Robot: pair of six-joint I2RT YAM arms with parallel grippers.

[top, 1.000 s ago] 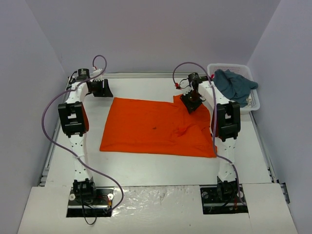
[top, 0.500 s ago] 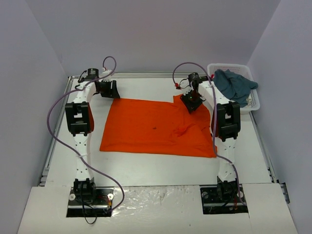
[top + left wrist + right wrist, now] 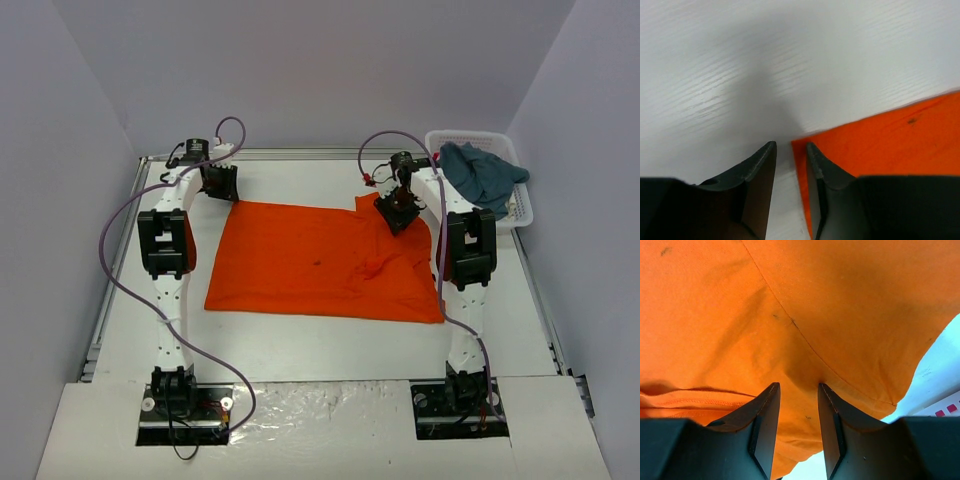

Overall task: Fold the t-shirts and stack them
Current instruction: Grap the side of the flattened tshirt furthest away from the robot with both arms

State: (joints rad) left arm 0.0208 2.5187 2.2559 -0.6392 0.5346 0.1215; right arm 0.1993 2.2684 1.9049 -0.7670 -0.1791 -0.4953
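The orange t-shirt (image 3: 320,262) lies flat mid-tabletop (image 3: 300,340), the teal t-shirt (image 3: 482,175) in the basket (image 3: 523,208). Left fingers (image 3: 760,175), narrowly spread, straddle its far left corner. Right fingers (image 3: 766,415), likewise spread, hover over the far right one. Close both squarely on cloth, then lift together, evenly.

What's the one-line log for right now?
left pincer: open at far-left corner of orange t-shirt | right pincer: on its far-right corner, grip unclear | teal t-shirt: in basket

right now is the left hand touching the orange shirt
Cannot tell. Left wrist view: a corner of the orange shirt lies between the tips of the left hand; resting or hovering is unclear.
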